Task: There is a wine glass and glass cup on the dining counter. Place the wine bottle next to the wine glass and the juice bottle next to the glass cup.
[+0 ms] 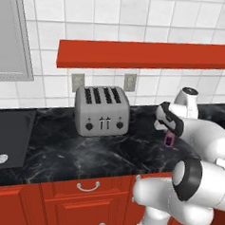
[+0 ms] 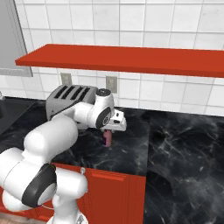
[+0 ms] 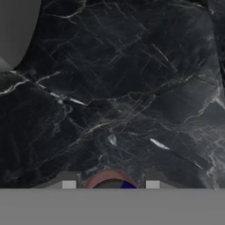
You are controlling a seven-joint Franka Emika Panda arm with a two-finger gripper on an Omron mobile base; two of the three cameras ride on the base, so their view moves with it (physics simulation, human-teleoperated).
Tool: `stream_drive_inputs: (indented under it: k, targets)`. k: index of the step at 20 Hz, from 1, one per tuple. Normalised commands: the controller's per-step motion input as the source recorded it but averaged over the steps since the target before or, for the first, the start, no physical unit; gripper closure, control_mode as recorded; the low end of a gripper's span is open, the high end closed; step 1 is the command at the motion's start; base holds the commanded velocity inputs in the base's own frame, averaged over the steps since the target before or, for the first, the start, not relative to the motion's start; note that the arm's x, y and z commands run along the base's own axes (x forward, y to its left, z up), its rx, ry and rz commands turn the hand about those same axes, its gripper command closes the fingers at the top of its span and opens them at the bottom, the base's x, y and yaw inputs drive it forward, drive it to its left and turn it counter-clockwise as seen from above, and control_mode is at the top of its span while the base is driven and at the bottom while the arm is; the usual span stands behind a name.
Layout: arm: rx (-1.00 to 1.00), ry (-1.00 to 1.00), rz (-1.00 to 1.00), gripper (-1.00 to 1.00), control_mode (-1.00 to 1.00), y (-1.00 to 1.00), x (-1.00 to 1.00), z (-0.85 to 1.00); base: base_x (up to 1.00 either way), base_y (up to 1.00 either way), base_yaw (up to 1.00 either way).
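While clamped on the juice bottle (image 1: 169, 140) from above, pincer (image 1: 168, 136) poised over the black counter (image 1: 59, 153), right of the toaster (image 1: 101, 111); bottle hanging upright below the fingers, seemingly just clear of the marble, though contact cannot be ruled out. Top grip probably chosen to keep it vertical for carrying toward the glass cup
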Motion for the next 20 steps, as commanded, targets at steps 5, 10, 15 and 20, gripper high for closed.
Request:
stream_drive_inputs:
  k: [5, 10, 15, 20]
  targets:
    - [0.0, -0.01, 0.0, 1.0, -1.0, 0.09, -0.31, 0.35, 0.0, 0.0, 0.0]
    - [0.0, 0.0, -0.02, 1.0, -1.0, 0.04, -0.37, 0.29, 0.0, 0.0, 0.0]
    - [-0.01, -0.06, -0.04, 1.0, -1.0, 0.0, -0.39, 0.26, 0.0, 0.0, 0.0]
    - [-0.01, -0.05, -0.02, 1.0, -1.0, 0.01, -0.22, 0.13, 0.0, 0.0, 0.0]
